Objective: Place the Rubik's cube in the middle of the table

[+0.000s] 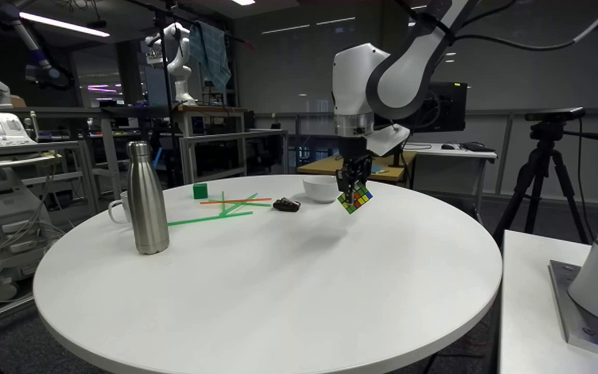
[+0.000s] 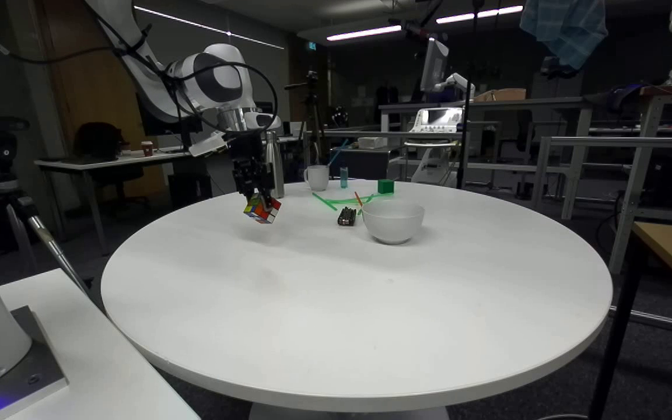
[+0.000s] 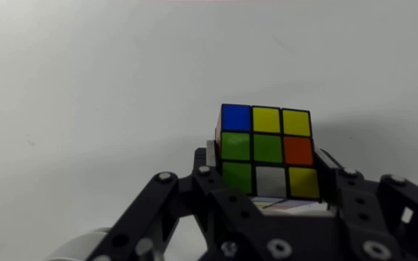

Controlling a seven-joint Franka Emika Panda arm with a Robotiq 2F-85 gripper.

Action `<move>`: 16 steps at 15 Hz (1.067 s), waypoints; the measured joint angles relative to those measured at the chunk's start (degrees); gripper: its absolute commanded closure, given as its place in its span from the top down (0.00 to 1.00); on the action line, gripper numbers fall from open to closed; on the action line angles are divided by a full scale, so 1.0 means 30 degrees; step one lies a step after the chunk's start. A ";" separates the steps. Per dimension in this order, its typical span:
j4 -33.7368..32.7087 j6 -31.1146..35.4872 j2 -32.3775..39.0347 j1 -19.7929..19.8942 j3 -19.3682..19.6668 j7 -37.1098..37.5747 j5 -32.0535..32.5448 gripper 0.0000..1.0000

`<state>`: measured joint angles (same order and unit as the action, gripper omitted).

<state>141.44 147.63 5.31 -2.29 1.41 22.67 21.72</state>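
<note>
The Rubik's cube (image 1: 359, 198) is held tilted above the round white table (image 1: 278, 291), with a soft shadow on the top below it. It also shows in an exterior view (image 2: 262, 211). In the wrist view the cube (image 3: 267, 148) shows a face of blue, yellow, green, orange and white squares. My gripper (image 3: 266, 156) is shut on it, one finger on each side. In both exterior views the gripper points down at the cube. The cube is apart from the table top. Its underside is hidden in the wrist view.
A white bowl (image 2: 393, 224) and a small dark flat object (image 1: 286, 204) are near the gripper. Green and orange sticks (image 1: 235, 213), a green block (image 1: 200, 190), a white mug (image 2: 317, 177) and a steel bottle (image 1: 148, 202) stand farther off. A teal object (image 2: 343, 177) is beside the mug.
</note>
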 measured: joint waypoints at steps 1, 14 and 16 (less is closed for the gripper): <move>0.0000 0.0000 0.0000 0.0000 0.0000 0.0000 0.0000 0.35; -0.0125 0.7171 0.0696 0.0001 0.0106 0.0043 0.0645 0.35; -0.0145 0.8647 0.0976 0.0000 0.0344 0.0249 0.1174 0.35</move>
<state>141.00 173.57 8.24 -2.29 2.44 23.42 25.24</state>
